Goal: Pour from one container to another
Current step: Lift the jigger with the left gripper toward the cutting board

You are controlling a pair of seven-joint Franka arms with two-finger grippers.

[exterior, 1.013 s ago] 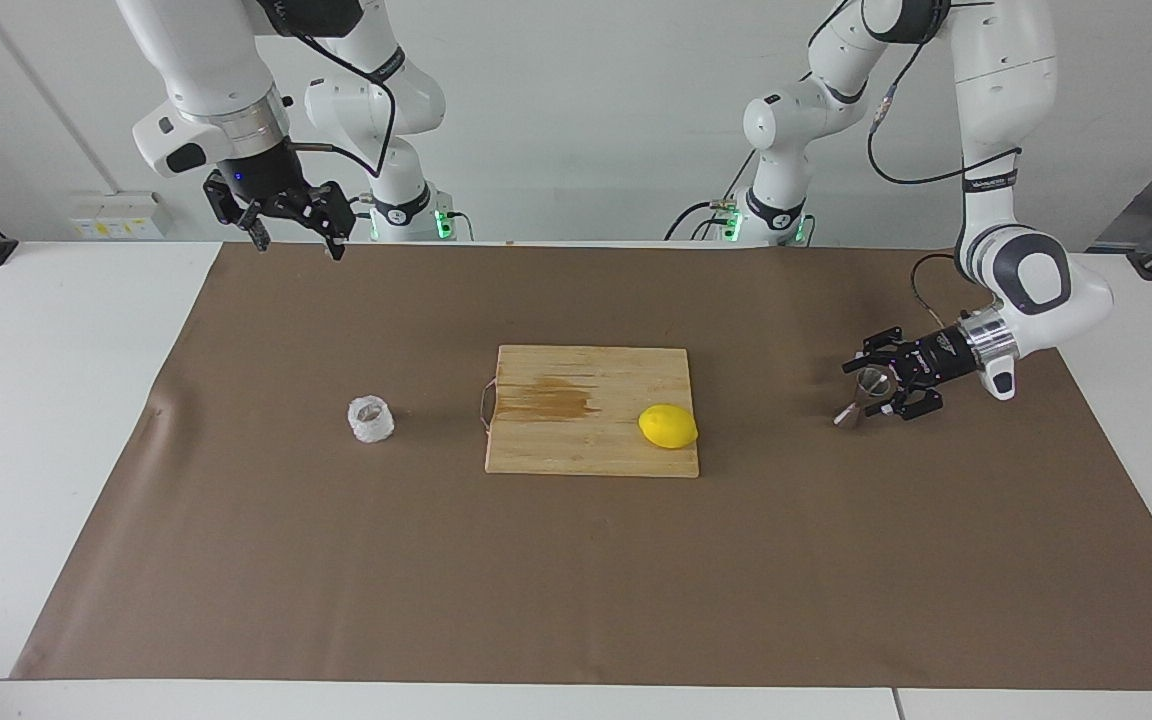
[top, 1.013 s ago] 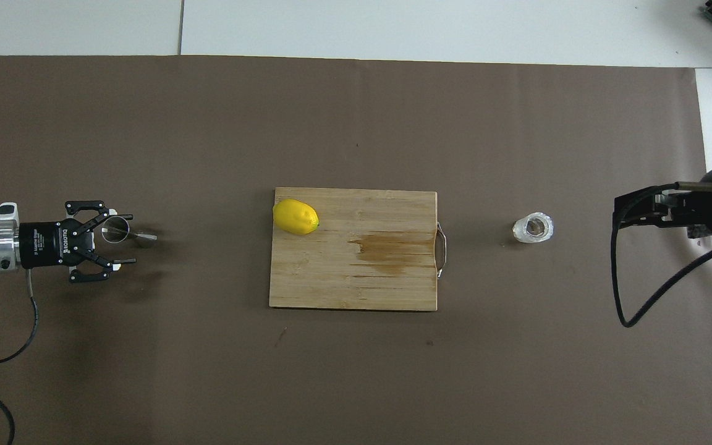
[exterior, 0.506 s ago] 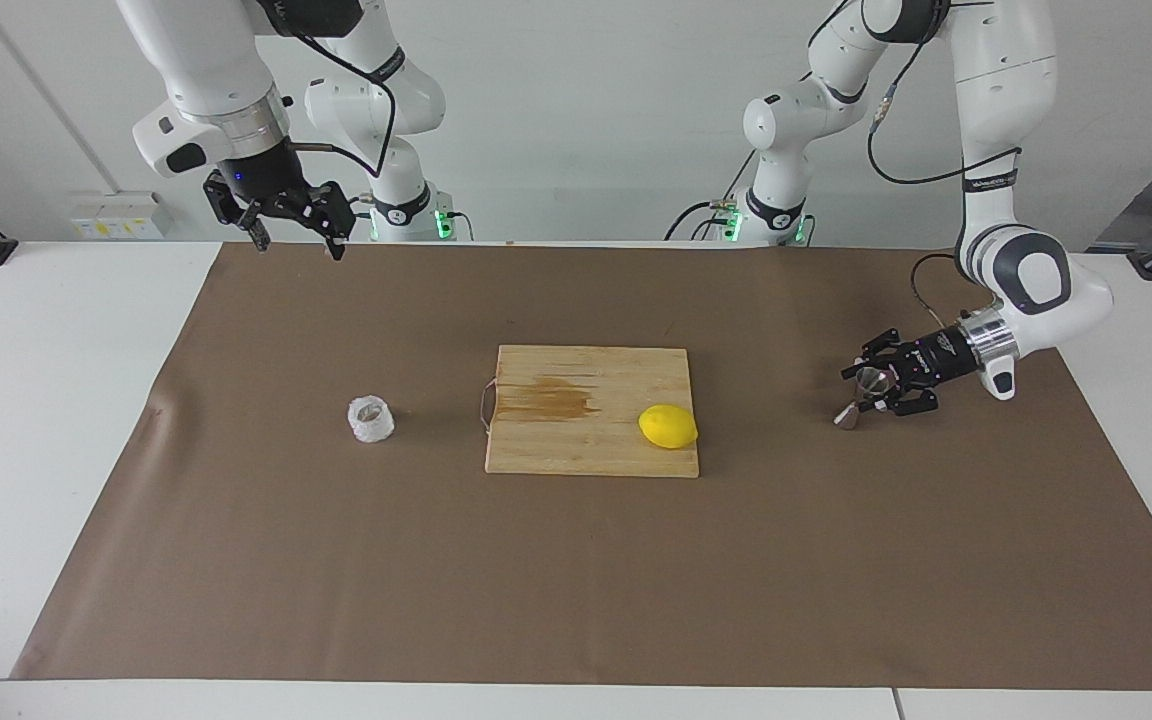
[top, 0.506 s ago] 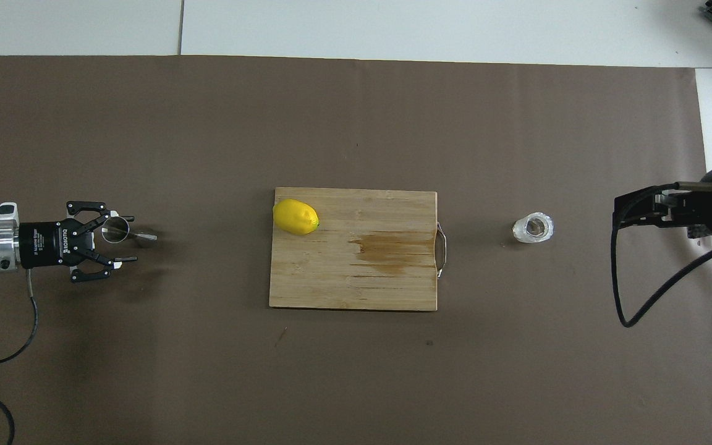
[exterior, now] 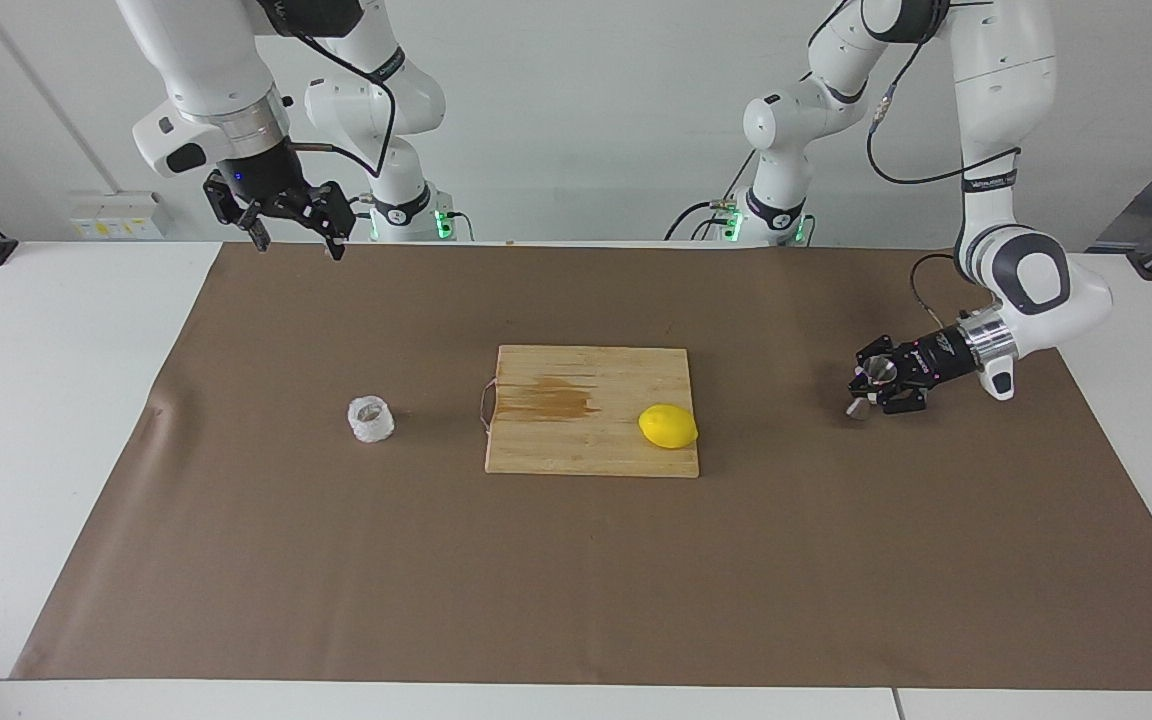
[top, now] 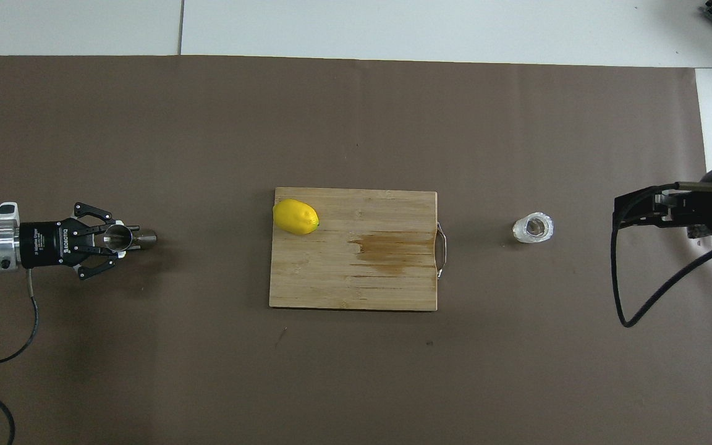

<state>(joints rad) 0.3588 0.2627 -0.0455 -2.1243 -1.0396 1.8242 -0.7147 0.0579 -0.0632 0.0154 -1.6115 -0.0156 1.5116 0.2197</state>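
The steel jigger (exterior: 873,378) (top: 122,236) stands on the brown mat at the left arm's end of the table. My left gripper (exterior: 881,385) (top: 118,237) lies low and level, shut on the jigger around its waist. The squat white crinkly cup (exterior: 371,419) (top: 533,227) sits alone on the mat toward the right arm's end, beside the cutting board. My right gripper (exterior: 294,236) hangs open high over the right arm's end of the mat, holding nothing; the overhead view shows only its dark body (top: 671,207).
A wooden cutting board (exterior: 576,440) (top: 387,284) with a wet stain and a metal handle lies mid-table. A yellow lemon (exterior: 667,426) (top: 295,216) rests on its end toward the left arm. White tabletop borders the mat.
My left gripper's fingers have closed in from wide open onto the jigger. The right arm and the cup have not moved.
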